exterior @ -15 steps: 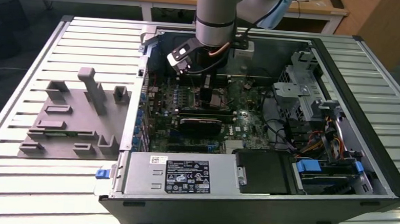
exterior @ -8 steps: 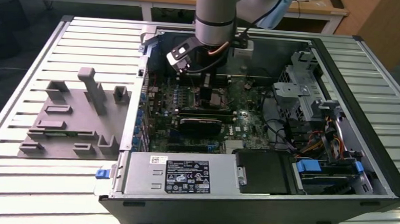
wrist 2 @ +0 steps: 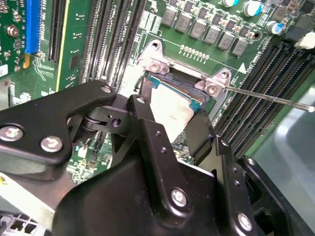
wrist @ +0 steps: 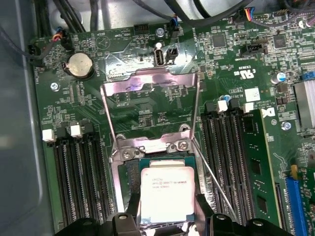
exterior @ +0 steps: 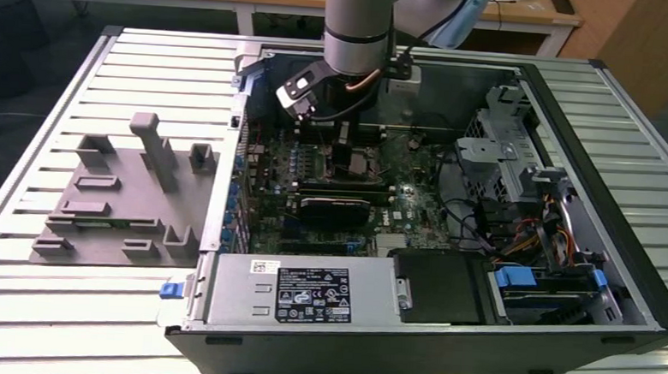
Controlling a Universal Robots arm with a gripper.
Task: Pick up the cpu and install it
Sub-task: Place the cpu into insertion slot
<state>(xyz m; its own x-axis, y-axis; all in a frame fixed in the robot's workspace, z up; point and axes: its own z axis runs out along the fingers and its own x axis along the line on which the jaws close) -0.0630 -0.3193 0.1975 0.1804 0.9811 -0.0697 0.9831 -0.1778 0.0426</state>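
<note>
The cpu [wrist: 167, 194] sits between the two black fingers [wrist: 204, 216] of the claw [wrist: 167, 216], its silvery top plate facing up; the fingers are set narrow, pressing on two opposite edges of the chip, so the claw has hold of it; directly under the claw lies the socket [wrist: 162, 161], and I cannot tell whether the chip is seated in it or hangs just above; just beyond the fingertips the socket's metal load plate [wrist: 150, 93] stands folded back; a thin lever rod [wrist 2: 275, 100] runs out to one side of the claw; memory slots [wrist: 78, 182] flank it on both sides; in the exterior view the arm [exterior: 354, 25] reaches down into the open computer case [exterior: 417, 358], with grey plastic blocks [exterior: 128, 193] well apart from the claw, toward the exterior view's left.
</note>
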